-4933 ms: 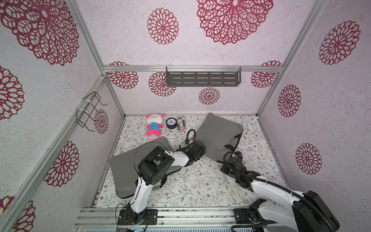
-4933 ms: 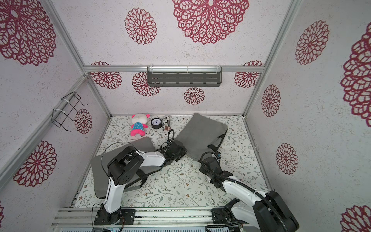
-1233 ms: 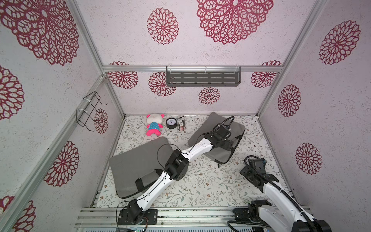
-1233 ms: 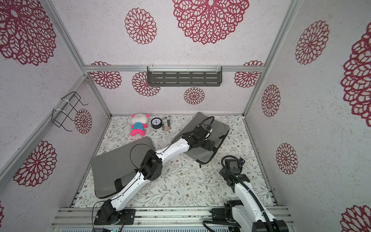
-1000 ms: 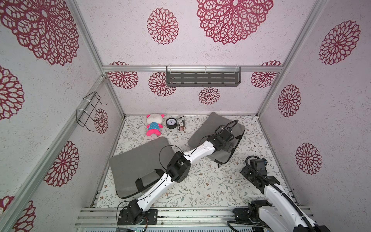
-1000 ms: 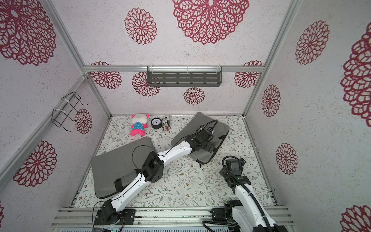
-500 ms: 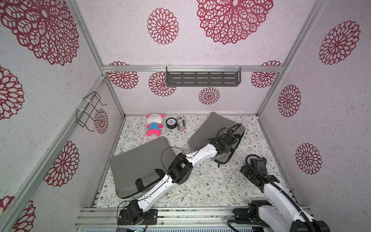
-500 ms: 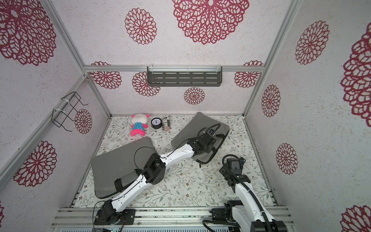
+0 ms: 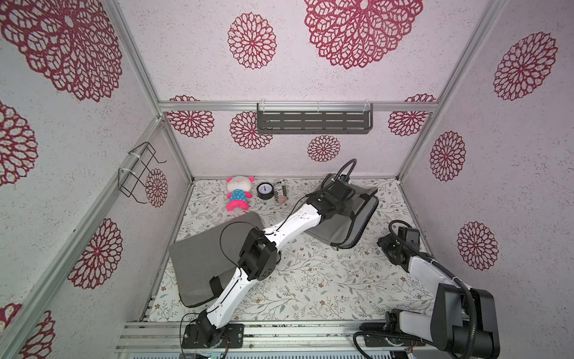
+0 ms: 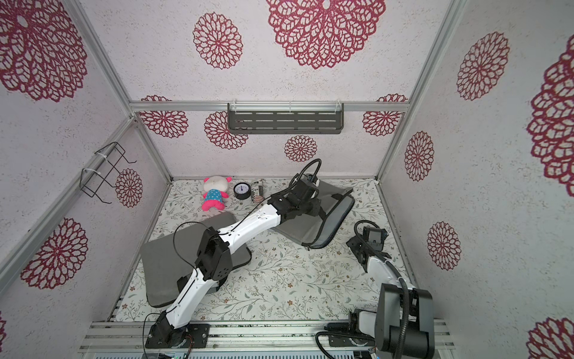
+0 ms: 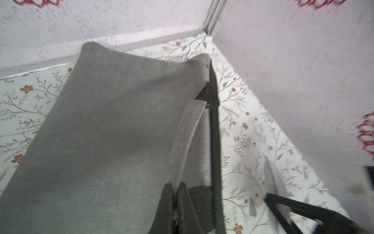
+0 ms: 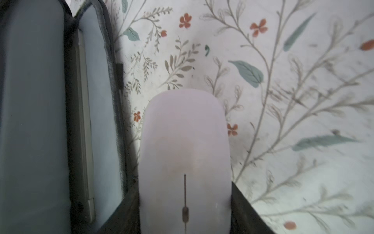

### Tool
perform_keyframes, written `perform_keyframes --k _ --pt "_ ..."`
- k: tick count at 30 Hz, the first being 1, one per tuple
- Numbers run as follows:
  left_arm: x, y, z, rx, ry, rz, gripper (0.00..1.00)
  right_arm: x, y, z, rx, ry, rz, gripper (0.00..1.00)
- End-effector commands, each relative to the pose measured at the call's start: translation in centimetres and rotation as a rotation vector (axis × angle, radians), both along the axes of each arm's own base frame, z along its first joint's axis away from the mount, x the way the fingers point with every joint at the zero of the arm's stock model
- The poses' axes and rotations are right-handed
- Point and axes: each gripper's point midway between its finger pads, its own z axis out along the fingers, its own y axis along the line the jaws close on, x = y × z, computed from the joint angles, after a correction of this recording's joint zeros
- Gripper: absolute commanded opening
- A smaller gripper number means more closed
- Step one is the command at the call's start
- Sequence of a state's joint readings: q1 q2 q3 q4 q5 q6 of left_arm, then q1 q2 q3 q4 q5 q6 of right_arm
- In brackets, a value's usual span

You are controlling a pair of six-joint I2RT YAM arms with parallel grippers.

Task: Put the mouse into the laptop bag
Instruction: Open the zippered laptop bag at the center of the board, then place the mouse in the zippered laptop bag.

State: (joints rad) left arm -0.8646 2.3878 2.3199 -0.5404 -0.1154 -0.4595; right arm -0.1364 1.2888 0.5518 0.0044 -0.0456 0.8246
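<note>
Left jaws have snapped closed within the last second, and the left arm point(image 9: 289, 227) now lies stretched across the floor point(image 9: 310, 279) to the bag point(image 9: 338, 231) near the far right corner. I see the left gripper point(image 11: 175, 188) pinching the bag's grey strap point(image 11: 186, 133) between its fingers point(image 11: 167, 202), with no gap left (that wrist view is blurred, but the strap runs straight into the closed tips). In both top views the bag's right edge gapes open; my right wrist view looks into that opening at a pale blue lining point(image 12: 30, 101) with a thin grey slab point(image 12: 83, 121) standing between its walls.

Compared with some seconds ago, the right arm point(image 9: 425, 270) sits further right, folded back near the right wall. I have the right gripper point(image 12: 185, 210) clamped on the mouse point(image 12: 184, 141), jaws about half spread and pressed against its two long sides. White and smooth, the mouse sticks out past the jaws, just beside the bag's open edge and not yet inside it; I cannot tell whether it touches the floor.

A grey sleeve point(image 9: 211, 261) lies flat on the left under the left arm's elbow. Along the far wall sit a plush point(image 9: 237, 195), a gauge point(image 9: 265, 190) and a can point(image 9: 280, 195), all well apart from both grippers
</note>
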Motion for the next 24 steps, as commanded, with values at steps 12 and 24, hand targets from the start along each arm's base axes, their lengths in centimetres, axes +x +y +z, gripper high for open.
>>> perform_keyframes --k 12,24 --pt "-1.3 -0.3 5.0 -0.152 0.014 -0.036 0.0 12.8 0.4 2.3 0.126 -0.127 0.057 0.42" --pt "-1.3 -0.5 5.9 -0.193 0.026 -0.056 0.0 19.8 3.5 1.6 0.142 -0.13 0.132 0.47"
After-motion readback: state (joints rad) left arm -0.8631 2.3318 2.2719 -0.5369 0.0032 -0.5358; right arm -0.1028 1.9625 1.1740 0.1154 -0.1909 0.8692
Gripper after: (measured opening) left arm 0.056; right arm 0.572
